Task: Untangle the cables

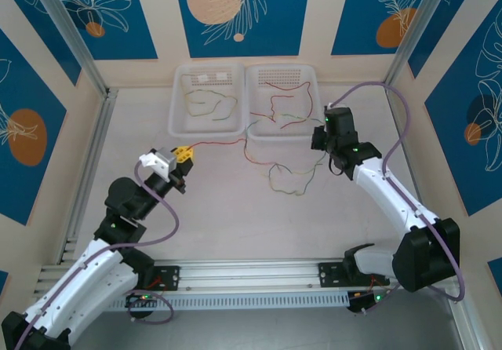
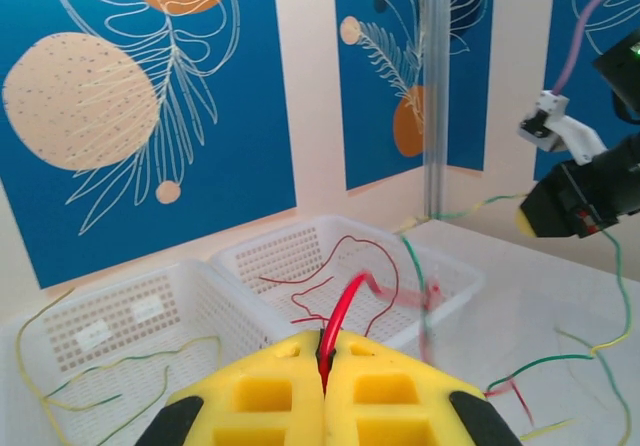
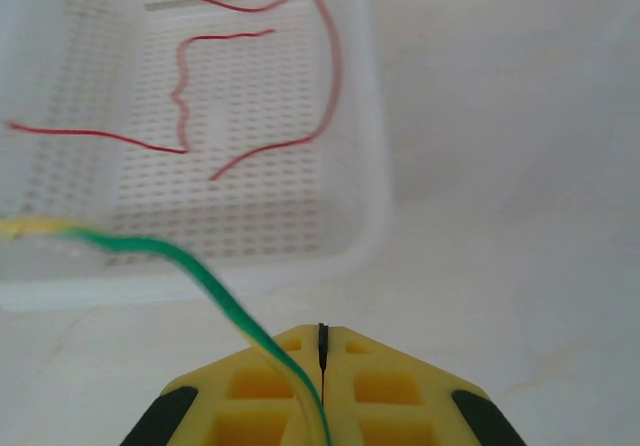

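left claw [image 2: 322,364] is pinching a red cable [image 2: 341,311] tight. right claw [image 3: 322,351] is pinching a green-yellow cable [image 3: 190,263] near the white basket [image 3: 374,146]. more cables [image 1: 273,179] are lying between them.

The light was bright and even, with soft, faint shadows on the pale counter [image 1: 235,224]. Close to each wrist lens, the thin red cable [image 2: 342,306] and the thin green-and-yellow cable [image 3: 205,278] looked blurry.

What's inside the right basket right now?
Red cables lie loose in the right basket; a yellow-green cable runs over its near edge. The right tool, shut on that cable, hides the basket's near right corner.
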Robot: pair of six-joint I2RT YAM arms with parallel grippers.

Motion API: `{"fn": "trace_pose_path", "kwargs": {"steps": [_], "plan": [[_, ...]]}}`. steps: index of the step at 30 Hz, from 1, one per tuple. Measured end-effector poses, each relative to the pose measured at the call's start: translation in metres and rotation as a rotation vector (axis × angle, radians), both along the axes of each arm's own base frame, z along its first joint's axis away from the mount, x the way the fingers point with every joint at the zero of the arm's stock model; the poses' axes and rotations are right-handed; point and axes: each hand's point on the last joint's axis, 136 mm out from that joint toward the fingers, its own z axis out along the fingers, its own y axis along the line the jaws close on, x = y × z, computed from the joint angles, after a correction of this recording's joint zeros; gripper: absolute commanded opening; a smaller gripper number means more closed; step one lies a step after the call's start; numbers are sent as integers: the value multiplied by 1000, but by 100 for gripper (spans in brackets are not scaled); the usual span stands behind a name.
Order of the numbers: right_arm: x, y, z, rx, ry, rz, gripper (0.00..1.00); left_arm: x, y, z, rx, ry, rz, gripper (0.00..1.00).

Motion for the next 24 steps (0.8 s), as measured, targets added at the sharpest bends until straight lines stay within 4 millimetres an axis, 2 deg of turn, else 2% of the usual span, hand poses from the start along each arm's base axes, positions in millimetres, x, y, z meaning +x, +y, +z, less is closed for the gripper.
{"fn": "trace_pose_path", "kwargs": {"steps": [6,14,19,24], "plan": [[-12,-28,14,35,-29,-104,0,3,15,-3,-16,-6,80,0],[-25,-50,33,58,-93,-173,0,7,40,-11,-41,-13,206,0],[-31,-64,41,67,-122,-217,0,5,54,-5,-70,-36,265,0],[-42,-89,53,72,-158,-303,0,-1,75,-6,-108,-64,349,0]]}}
